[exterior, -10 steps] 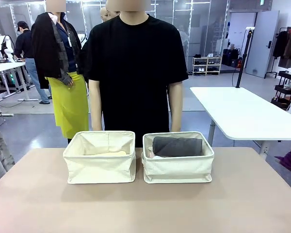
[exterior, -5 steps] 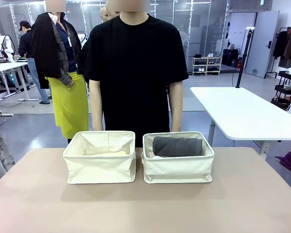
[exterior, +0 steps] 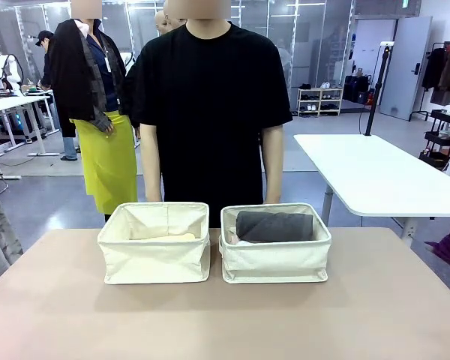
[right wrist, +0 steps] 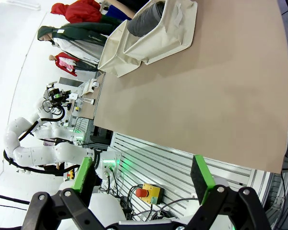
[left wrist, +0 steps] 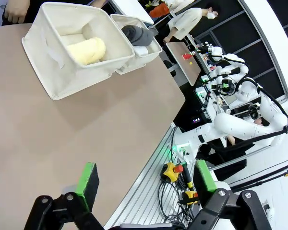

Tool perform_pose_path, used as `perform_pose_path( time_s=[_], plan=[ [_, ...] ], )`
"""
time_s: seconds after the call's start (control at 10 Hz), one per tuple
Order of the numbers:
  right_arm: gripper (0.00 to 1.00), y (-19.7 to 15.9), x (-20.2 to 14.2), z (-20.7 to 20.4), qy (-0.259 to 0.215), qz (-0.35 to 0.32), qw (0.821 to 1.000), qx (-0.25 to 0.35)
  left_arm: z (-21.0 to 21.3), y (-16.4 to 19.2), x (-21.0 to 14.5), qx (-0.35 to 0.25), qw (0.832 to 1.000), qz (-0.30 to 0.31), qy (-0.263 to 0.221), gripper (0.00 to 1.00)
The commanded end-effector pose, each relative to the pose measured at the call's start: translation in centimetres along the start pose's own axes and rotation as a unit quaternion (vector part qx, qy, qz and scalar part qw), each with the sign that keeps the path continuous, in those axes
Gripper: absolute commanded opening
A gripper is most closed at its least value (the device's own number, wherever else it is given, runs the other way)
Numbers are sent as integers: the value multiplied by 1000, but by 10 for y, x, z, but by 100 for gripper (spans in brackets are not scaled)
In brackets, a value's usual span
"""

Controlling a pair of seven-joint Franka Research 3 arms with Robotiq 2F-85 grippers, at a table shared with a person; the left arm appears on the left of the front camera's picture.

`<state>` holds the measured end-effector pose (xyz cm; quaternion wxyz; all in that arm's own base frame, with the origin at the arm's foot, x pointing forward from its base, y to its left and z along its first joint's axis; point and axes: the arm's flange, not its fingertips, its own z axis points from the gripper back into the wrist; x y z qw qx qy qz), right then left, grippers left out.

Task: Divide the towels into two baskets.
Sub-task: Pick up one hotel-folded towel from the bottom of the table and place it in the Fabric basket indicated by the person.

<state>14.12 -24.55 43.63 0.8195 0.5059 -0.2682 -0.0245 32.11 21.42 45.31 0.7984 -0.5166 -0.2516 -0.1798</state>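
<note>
While both arms sit back at the near edge of the beige table (exterior: 225, 315), the left gripper (left wrist: 146, 184) stands spread wide with nothing between its green pads (left wrist: 89, 179), and the right gripper (right wrist: 143, 179) is likewise released and empty. Well ahead of each, across bare tabletop, the two cream baskets stand side by side, almost touching. From the left wrist, the left basket (left wrist: 48, 57) is the nearer one, and a pale yellow towel (left wrist: 88, 50) lies in it beside something white that is hard to make out. The front camera catches only a sliver of that yellow roll over the rim. The dark grey towel (exterior: 274, 226) lies across the right basket (exterior: 276, 262), on top of a pale roll mostly hidden beneath it. Beyond the baskets a person in a black T-shirt (exterior: 210, 105) stands at the far edge, hands hidden behind them.
</note>
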Motion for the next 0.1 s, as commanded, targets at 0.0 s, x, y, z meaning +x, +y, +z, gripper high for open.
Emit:
perform_pose_path(
  time_s=[0.0],
  plan=[
    [100,2,-4,1,-8,6,1000,2,1,-4,-1,-2,1000,-4,-5,100]
  ],
)
